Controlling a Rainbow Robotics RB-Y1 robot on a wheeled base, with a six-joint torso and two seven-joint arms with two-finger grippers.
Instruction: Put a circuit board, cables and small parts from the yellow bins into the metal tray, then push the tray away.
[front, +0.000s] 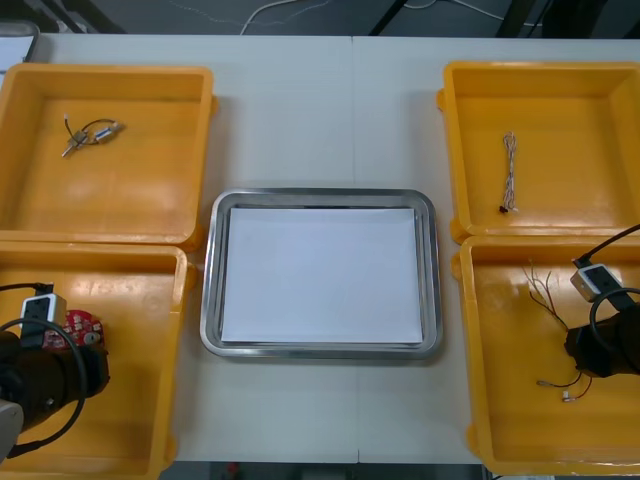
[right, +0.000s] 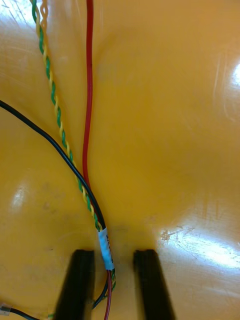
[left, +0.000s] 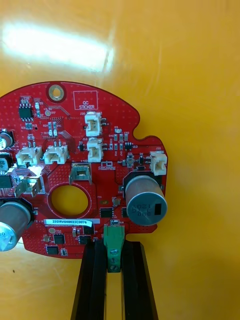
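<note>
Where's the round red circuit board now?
Front view: round red circuit board in the robot's near left yellow bin, its edge gripped by the left gripper.

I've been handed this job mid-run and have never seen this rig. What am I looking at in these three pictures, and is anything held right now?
This is a two-armed robot with black two-finger grippers. The wide picture looks steeply down from above the arms at a light table. The two upright pictures come from a camera on each wrist.

On the table are four yellow bins, two per side, around a metal tray that is white inside, with nothing in it yet. The far left bin holds small metal parts, and the far right one a twisted cable.

The left gripper, down in the near left bin, is shut on the green connector at the edge of a red circuit board. The right gripper, in the near right bin, is open. It straddles a cable bundle without pinching it.
</note>
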